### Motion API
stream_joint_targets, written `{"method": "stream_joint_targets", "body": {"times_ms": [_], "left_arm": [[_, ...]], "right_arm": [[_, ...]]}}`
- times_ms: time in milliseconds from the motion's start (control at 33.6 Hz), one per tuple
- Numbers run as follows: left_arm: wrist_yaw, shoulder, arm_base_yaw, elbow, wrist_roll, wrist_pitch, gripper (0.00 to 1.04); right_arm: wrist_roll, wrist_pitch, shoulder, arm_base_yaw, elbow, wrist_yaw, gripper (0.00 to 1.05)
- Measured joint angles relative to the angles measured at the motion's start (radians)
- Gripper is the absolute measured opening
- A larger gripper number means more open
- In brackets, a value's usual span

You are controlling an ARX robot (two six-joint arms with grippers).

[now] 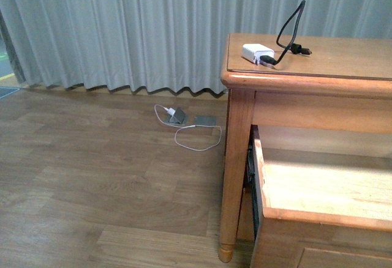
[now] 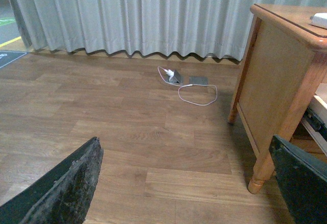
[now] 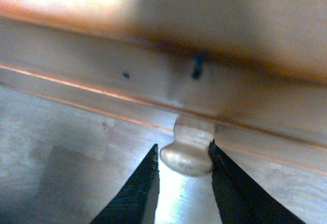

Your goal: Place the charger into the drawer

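Note:
The white charger (image 1: 256, 53) with its black looping cable (image 1: 288, 32) lies on the wooden table top (image 1: 343, 57); its corner shows in the left wrist view (image 2: 320, 20). The drawer (image 1: 318, 188) stands pulled out under the table top, its light interior showing. In the right wrist view my right gripper (image 3: 184, 155) is shut on the round pale drawer knob (image 3: 188, 155), one black finger on each side, against the drawer's panel front (image 3: 102, 81). My left gripper (image 2: 186, 180) is open and empty above the floor, left of the table leg (image 2: 276, 137). Neither arm shows in the front view.
A white plug with a thin white cable (image 1: 196, 139) and a grey floor socket plate (image 1: 205, 122) lie on the wooden floor near the grey curtain (image 1: 122, 29). The same plug and cable show in the left wrist view (image 2: 196, 93).

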Motion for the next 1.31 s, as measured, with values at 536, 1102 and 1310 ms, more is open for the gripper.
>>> {"method": "stream_joint_targets", "body": {"times_ms": [536, 1102, 1310], "left_arm": [[0.000, 0.000, 0.000, 0.000, 0.000, 0.000, 0.98], [0.000, 0.000, 0.000, 0.000, 0.000, 0.000, 0.98], [0.000, 0.000, 0.000, 0.000, 0.000, 0.000, 0.98]], "right_arm": [[0.171, -0.510, -0.860, -0.173, 0.040, -0.214, 0.96], [0.158, -0.127, -1.086, -0.015, -0.183, 0.174, 0.27], [0.152, -0.190, -1.194, 0.107, -0.218, 0.289, 0.01]]}}
